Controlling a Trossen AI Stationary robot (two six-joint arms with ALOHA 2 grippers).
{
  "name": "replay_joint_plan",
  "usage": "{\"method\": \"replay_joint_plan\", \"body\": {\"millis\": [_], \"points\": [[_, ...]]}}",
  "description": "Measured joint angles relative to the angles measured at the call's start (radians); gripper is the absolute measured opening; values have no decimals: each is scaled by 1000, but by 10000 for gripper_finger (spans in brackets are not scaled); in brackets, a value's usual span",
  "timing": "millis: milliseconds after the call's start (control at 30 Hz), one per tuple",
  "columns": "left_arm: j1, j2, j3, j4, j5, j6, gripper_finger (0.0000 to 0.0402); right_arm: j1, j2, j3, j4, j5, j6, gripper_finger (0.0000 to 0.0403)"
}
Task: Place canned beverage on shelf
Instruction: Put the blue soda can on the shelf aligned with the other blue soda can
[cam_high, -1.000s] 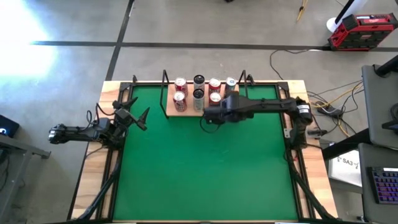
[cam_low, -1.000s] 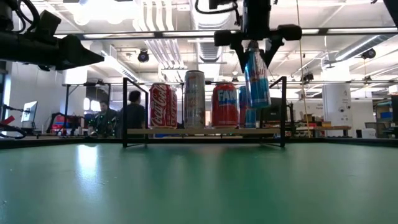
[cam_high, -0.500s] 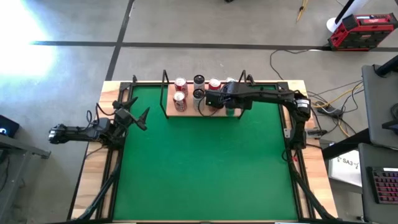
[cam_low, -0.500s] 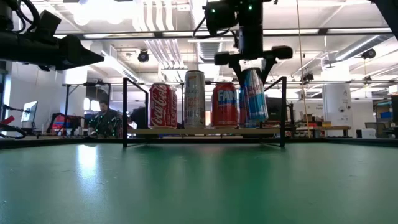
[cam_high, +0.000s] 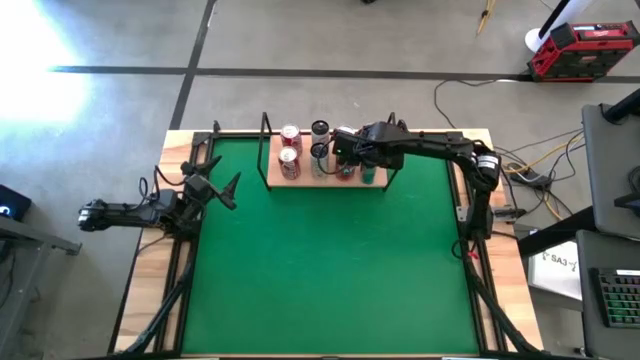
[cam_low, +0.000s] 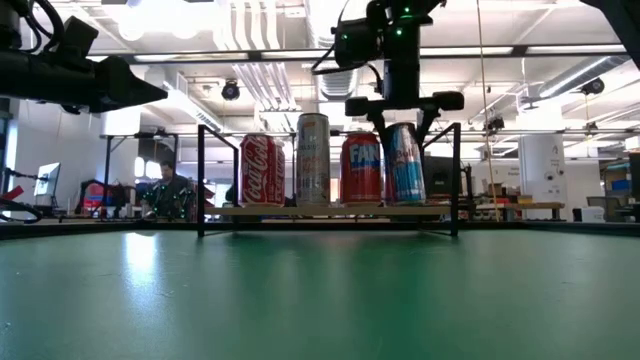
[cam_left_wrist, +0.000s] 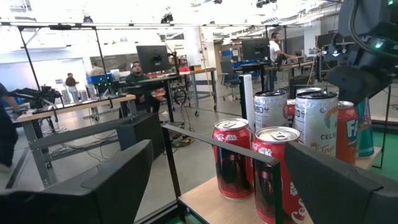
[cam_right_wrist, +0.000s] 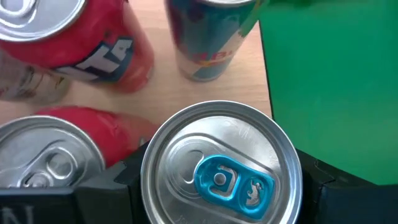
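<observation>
The shelf, a light wood board (cam_low: 300, 210) between thin black uprights, stands at the far edge of the green mat (cam_high: 330, 260). It holds a red Coca-Cola can (cam_low: 260, 170), a tall silver can (cam_low: 312, 158), a red Fanta can (cam_low: 362, 168) and others behind. My right gripper (cam_low: 404, 112) is shut on a blue can (cam_low: 404, 165) at the board's right end; its top shows in the right wrist view (cam_right_wrist: 221, 168). My left gripper (cam_high: 222, 187) hangs open and empty over the mat's left edge. My right gripper pinches the blue can's upper wall just below the rim (cam_right_wrist: 149, 180) between its two fingers (cam_right_wrist: 106, 186), one on each side. The fingers come from above, pointing down. The can is tilted, its top to the left, with its base down at the board, in the front row next to the Fanta can.
A second blue can (cam_right_wrist: 208, 43) stands behind the held one on the board. The black uprights (cam_low: 456, 180) frame the shelf's ends. The green mat in front of the shelf is bare. People and desks show in the room behind.
My right gripper has carried the blue can toward the table's far edge and down. The can hung tilted and clear in front of the shelf; now it is still tilted, but at the board's right end, still between the fingers.
</observation>
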Motion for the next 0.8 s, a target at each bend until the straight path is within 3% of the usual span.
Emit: {"method": "replay_joint_plan", "body": {"millis": [500, 800], "points": [[0, 0, 0, 0, 0, 0, 346, -71, -9, -1, 10, -94, -63, 236], [0, 0, 0, 0, 0, 0, 346, -74, -10, -4, 27, -94, -74, 238]]}}
